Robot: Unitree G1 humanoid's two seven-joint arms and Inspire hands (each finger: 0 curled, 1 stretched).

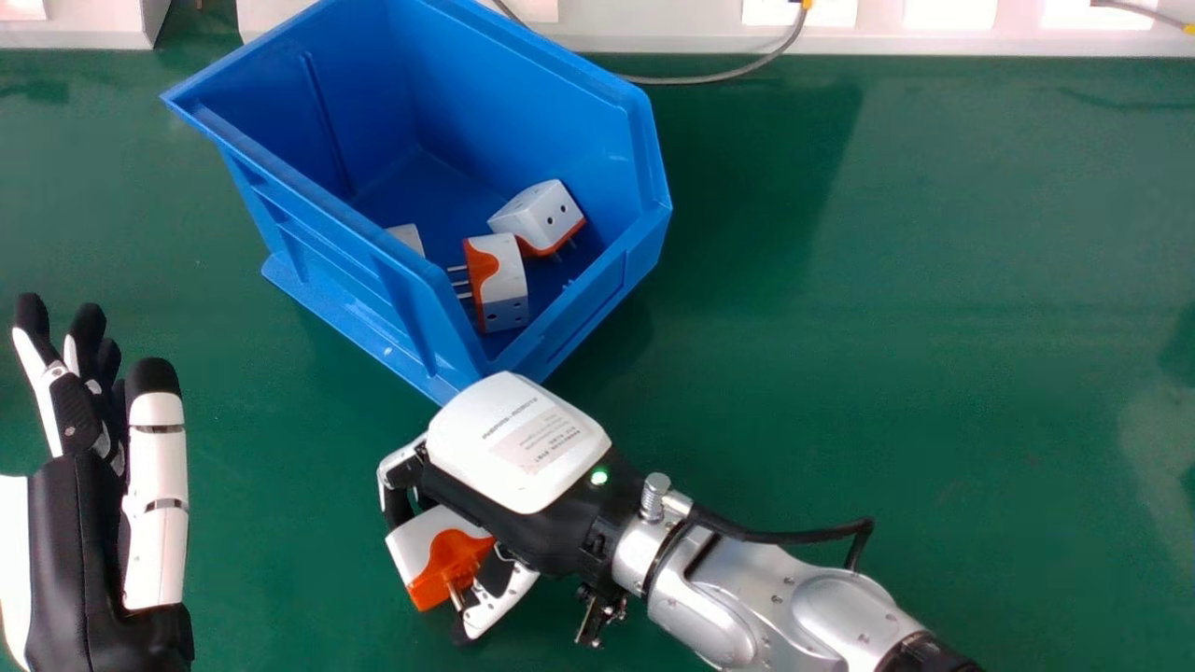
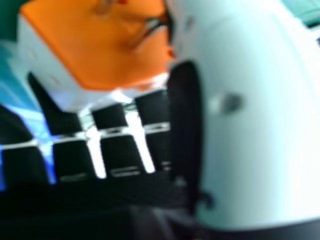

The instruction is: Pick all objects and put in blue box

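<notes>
Plug (image 1: pixel 437 555) is clamped by right robot hand (image 1: pixel 513 467), outside the box (image 1: pixel 532 103). Light and stiff handling is expected, though smooth plastic may slip; broad sides should be held, not the pins (image 1: pixel 456 595).

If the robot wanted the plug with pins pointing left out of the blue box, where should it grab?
I'd pinch that plug by its white body, coming from above, because the walls of the blue box stand round it. Best keep off its left side, where metal pins stick out, and hold the near end, since another plug sits close behind.
</notes>
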